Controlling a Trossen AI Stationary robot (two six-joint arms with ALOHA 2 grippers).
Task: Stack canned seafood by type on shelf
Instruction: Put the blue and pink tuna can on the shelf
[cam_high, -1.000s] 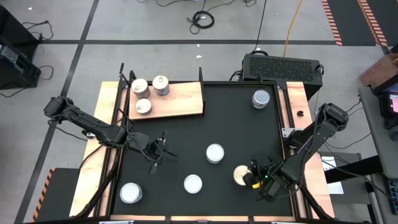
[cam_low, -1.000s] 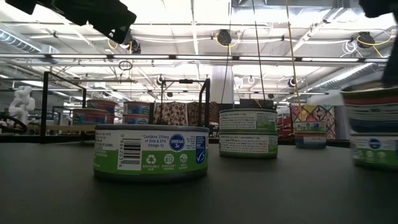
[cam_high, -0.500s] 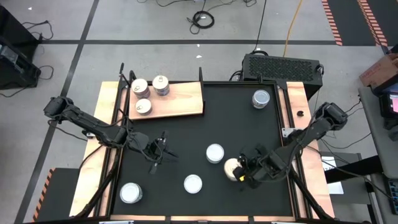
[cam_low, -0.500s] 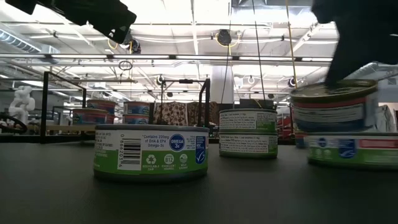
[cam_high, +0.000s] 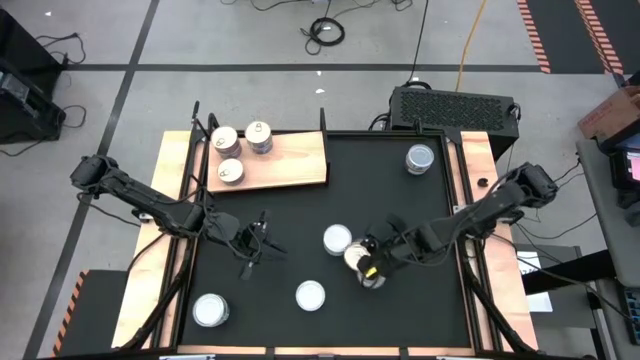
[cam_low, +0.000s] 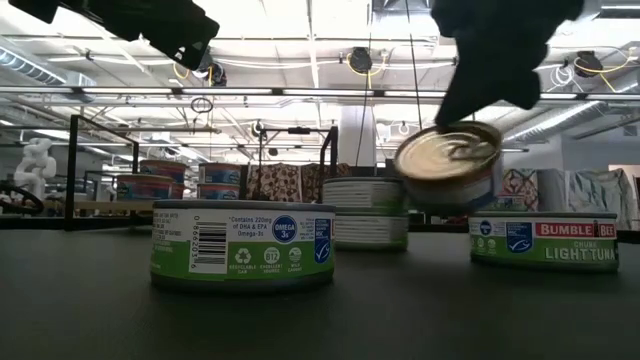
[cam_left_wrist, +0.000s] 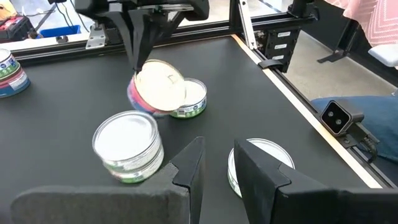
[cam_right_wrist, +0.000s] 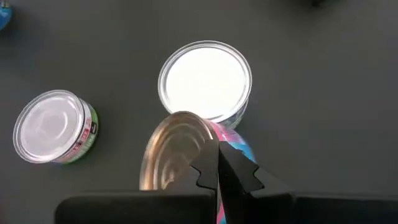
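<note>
1. Right tool (cam_high: 366, 264) is clamped on a gold-topped tin (cam_low: 447, 165), tilted, lifted off the table (cam_high: 390, 200).
2. Left tool (cam_high: 256, 247) hovers apart (idle).
3. Five tins (cam_high: 241, 150) sit on the shelf (cam_high: 290, 160).

Five tins (cam_high: 240, 148) sit on the shelf (cam_high: 290, 163) in the far left corner. Two tins are far right, five more (cam_high: 310, 294) scattered up front.
</note>
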